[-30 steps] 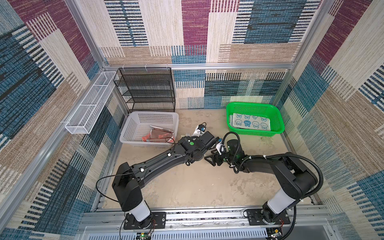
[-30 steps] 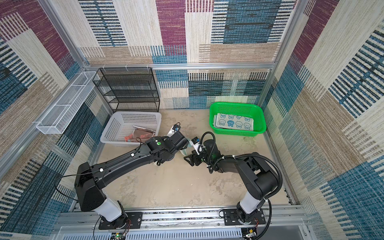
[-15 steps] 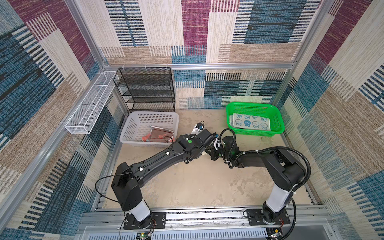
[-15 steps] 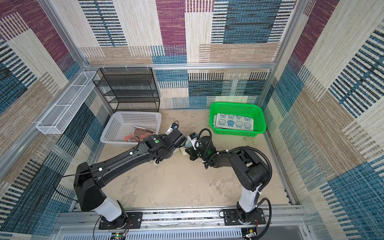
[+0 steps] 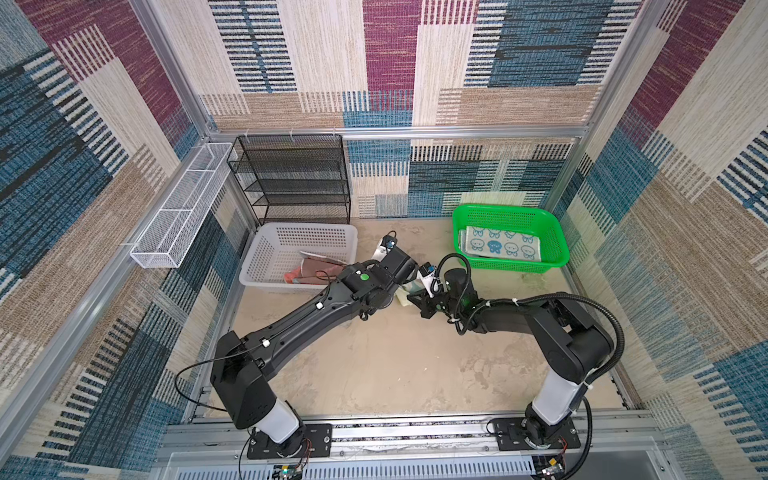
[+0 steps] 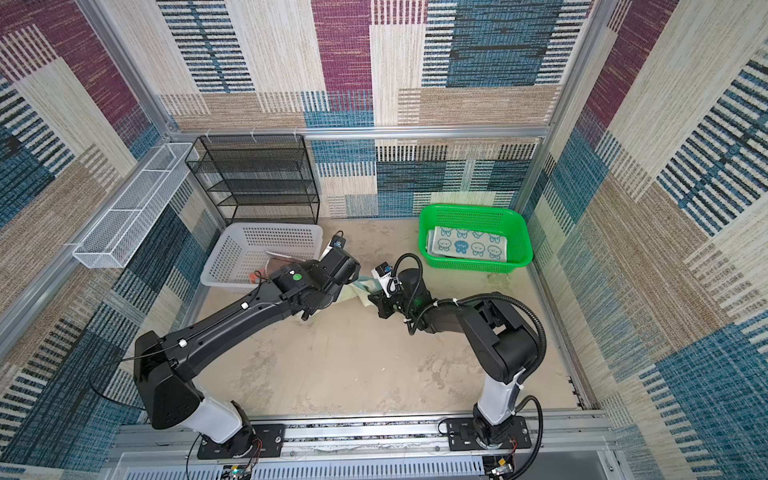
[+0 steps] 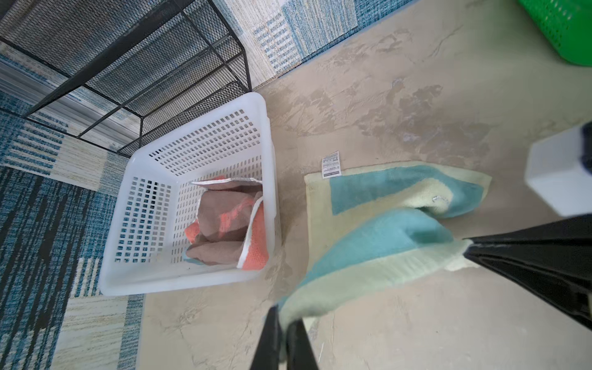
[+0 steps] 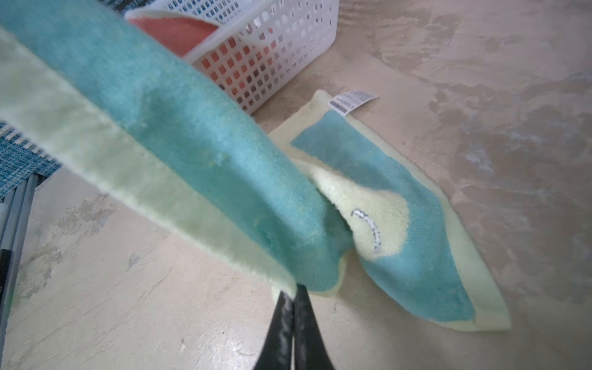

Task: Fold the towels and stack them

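A teal towel with a cream edge lies partly on the table between the two baskets, its near edge lifted and stretched between both grippers. My left gripper is shut on one cream corner. My right gripper is shut on the other corner, and its black fingers show in the left wrist view. In both top views the arms hide most of this towel. A folded white towel with blue rabbit faces lies in the green basket. Crumpled brown and orange towels sit in the white basket.
A black mesh shelf stands at the back left behind the white basket. A white wire rack hangs on the left wall. Patterned walls close in the table on three sides.
My right gripper, open a second ago, has reached in beside the left one and shut on the teal towel's corner. The left gripper has kept its hold.
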Robot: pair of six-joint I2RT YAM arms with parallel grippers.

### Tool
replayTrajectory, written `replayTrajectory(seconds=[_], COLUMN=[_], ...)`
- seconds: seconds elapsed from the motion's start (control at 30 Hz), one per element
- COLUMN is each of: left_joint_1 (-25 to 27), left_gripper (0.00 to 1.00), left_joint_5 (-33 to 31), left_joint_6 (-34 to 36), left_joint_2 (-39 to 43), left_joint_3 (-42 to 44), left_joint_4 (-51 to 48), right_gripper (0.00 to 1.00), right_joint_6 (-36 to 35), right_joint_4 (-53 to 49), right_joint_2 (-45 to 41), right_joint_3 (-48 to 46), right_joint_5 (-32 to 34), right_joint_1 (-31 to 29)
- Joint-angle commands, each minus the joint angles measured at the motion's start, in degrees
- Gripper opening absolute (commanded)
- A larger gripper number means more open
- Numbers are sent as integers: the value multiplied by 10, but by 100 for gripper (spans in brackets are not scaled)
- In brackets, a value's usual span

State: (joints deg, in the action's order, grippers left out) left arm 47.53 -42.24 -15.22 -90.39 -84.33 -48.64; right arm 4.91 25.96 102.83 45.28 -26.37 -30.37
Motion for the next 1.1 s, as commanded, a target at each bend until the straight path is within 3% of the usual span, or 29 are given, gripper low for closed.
replayTrajectory(seconds=[0.0,0.4,0.53,0.6,0.67,0.77,0.93,1.07], left_joint_1=[-8,-29,-31,-33,-36,-40,-43,-43], left_gripper=[0,0,0,0,0,0,0,0], left_joint_5=[18,44,46,47,47,52,63,84], left_joint_6=[16,0,-2,-2,-2,-5,-4,14], left_joint_2=[-2,-7,-3,-1,1,4,18,47], left_joint_3=[7,26,30,31,31,30,26,13], left_joint_4=[24,27,27,27,27,27,28,39], right_gripper=[12,46,47,44,33,2,0,0], right_joint_6=[17,37,43,42,40,41,39,18], right_joint_4=[40,81,83,82,76,72,15,-71], right_joint_2=[22,81,101,105,102,85,12,-73], right_joint_3=[-3,23,35,37,38,27,26,54], right_joint_5=[-18,-54,-60,-60,-58,-45,40,153], right_joint_1=[-2,-12,-16,-19,-21,-22,-22,-21])
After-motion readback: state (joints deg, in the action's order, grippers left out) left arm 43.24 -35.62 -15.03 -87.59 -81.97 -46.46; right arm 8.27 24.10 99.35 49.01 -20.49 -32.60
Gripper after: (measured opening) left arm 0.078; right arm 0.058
